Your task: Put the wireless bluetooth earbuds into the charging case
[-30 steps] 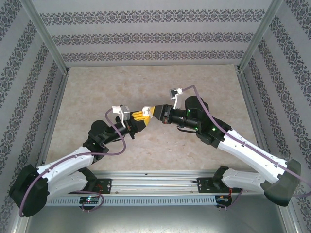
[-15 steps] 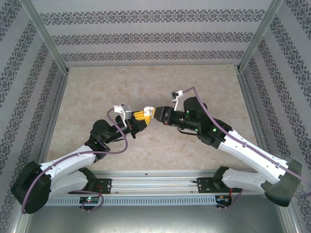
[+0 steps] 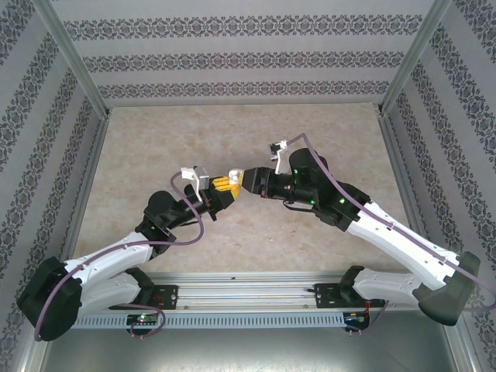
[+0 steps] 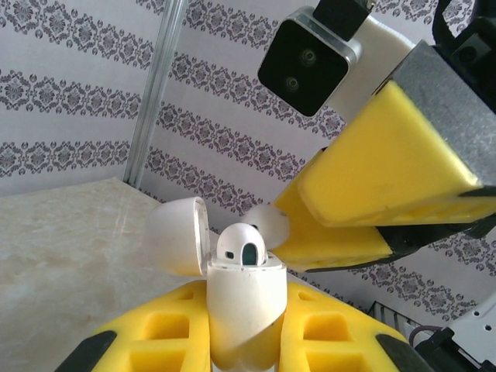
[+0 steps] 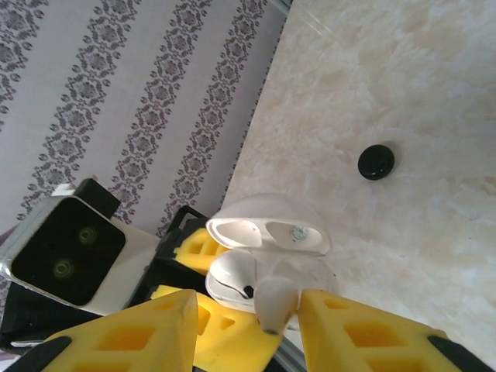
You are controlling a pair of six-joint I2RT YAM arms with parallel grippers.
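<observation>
right gripper point(image 3: 234, 177) edged left, seemingly nearer left gripper point(image 3: 224, 184)

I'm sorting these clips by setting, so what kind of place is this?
Probably a robot test cell, not a home: a marble-look tabletop boxed in by wallpapered panels on an aluminium frame, with left arm and right arm bolted to a rail.

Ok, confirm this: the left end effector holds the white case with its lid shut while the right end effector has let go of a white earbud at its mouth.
Wrong on the lid: it is open, swung back, as the left wrist view shows. The rest stands: the left end effector holds the white case, the right end effector has let go of a white earbud at its mouth.
</observation>
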